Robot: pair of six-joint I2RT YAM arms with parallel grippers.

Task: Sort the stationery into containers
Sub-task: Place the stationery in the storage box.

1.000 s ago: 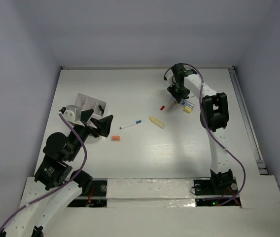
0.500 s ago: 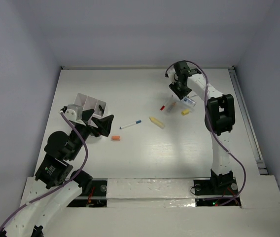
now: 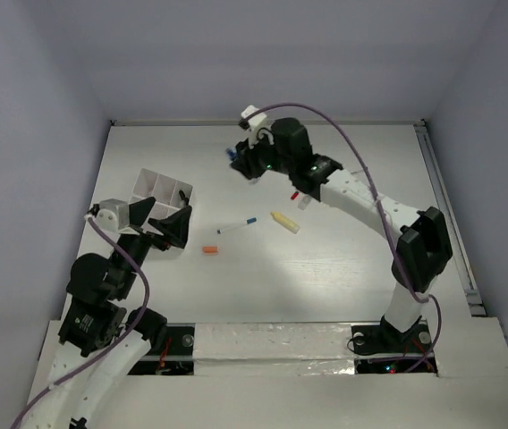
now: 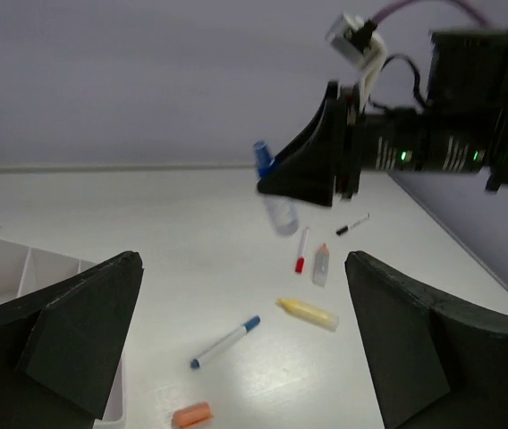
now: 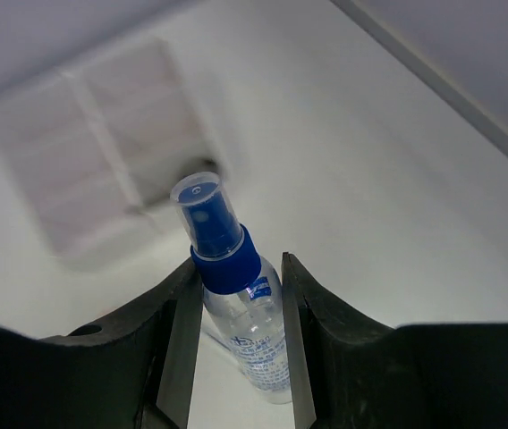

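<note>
Right gripper (image 5: pixel 238 266): that's me, squeezed tight on a little spray bottle (image 5: pixel 247 335). One finger (image 5: pixel 175 340) presses each side of the clear body, right under the blue collar.

Spray bottle: clear plastic with a blue collar and a see-through cap. It's up off the table in my grip, over the far middle, right of the box. In the left wrist view (image 4: pixel 278 207) it hangs cap-up and a bit tilted.

Left gripper (image 4: pixel 243 259): jaws spread wide with nothing between them, sitting near the left side just beside the box.

Box (image 3: pixel 158 186): white, split by thin walls into square cells, at the far left. From my right wrist it's only a blurry patch beyond the bottle cap, so I can't tell what's in it.

Blue-capped pen (image 3: pixel 236 224): flat on the table, mid-scene, right of the left gripper.

Orange bit (image 3: pixel 210 250): just nearer than that pen.

Yellow tube (image 3: pixel 284 222): lying just right of the pen.

Red-tipped pen (image 4: pixel 301 250): farther out, next to a small pale tube (image 4: pixel 322 264).

Black-tipped pen (image 4: pixel 353 223): farther right of those two.

Table (image 3: pixel 343 268): white, everything loose is spread over its middle.
</note>
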